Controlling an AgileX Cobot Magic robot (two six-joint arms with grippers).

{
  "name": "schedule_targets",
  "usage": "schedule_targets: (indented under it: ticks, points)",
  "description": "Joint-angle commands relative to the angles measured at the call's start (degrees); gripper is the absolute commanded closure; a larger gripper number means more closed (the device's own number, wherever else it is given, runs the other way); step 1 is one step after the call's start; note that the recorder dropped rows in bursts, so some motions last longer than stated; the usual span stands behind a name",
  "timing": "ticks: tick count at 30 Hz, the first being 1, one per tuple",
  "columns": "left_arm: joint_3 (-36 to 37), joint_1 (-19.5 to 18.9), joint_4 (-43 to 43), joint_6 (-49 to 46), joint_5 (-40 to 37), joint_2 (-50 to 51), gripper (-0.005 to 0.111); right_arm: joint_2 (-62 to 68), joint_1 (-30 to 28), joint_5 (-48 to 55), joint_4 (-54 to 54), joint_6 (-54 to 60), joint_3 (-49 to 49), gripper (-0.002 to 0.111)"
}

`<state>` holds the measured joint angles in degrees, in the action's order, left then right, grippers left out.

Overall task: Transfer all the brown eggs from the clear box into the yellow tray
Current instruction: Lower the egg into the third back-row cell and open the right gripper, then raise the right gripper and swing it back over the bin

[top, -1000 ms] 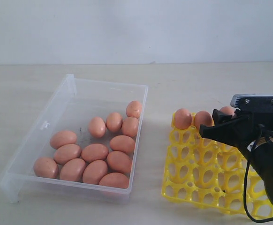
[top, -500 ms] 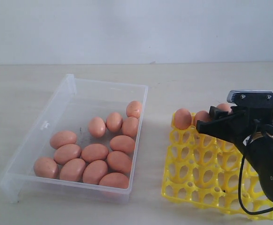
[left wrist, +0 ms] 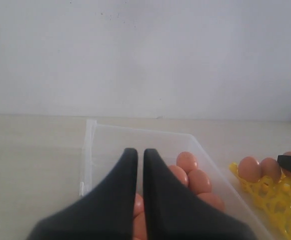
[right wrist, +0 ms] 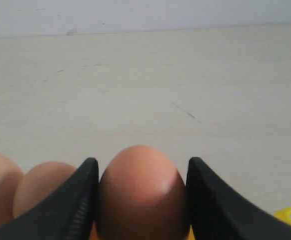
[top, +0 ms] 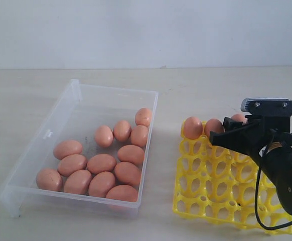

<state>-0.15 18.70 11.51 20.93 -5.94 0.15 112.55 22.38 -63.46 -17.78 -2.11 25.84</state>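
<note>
Fingers of the right end effector press both sides of a brown egg at the yellow tray's far row; I cannot see its cell. Left end effector, outside the exterior view, is pinched together, empty. Thirteen brown eggs lie in the clear box.
</note>
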Motion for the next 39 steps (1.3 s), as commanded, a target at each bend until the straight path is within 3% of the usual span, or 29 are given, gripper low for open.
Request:
schedule_targets:
  ticks: [1, 18, 24, 30, 35, 39]
  points:
    - [0.1, 0.5, -0.1, 0.5, 0.3, -0.2, 0.103, 0.1, -0.2, 0.4, 0.6, 1.1, 0.2, 0.069]
    - [0.1, 0.5, -0.1, 0.5, 0.3, -0.2, 0.103, 0.1, -0.2, 1.1, 3.4, 1.1, 0.2, 0.068]
    - [0.1, 0.5, -0.1, 0.5, 0.0, -0.2, 0.103, 0.1, -0.2, 1.8, 2.5, 1.1, 0.2, 0.046]
    - [0.1, 0.5, -0.1, 0.5, 0.0, -0.2, 0.103, -0.1, -0.1, 2.3, 1.7, 0.9, 0.2, 0.043]
    - [0.1, 0.5, -0.1, 0.5, 0.0, -0.2, 0.103, -7.8, -0.1, 1.1, 1.7, -0.1, -1.1, 0.043]
    - [0.1, 0.5, -0.1, 0.5, 0.2, -0.2, 0.103, -18.1, -0.1, 9.5, 9.1, -0.3, -0.8, 0.043]
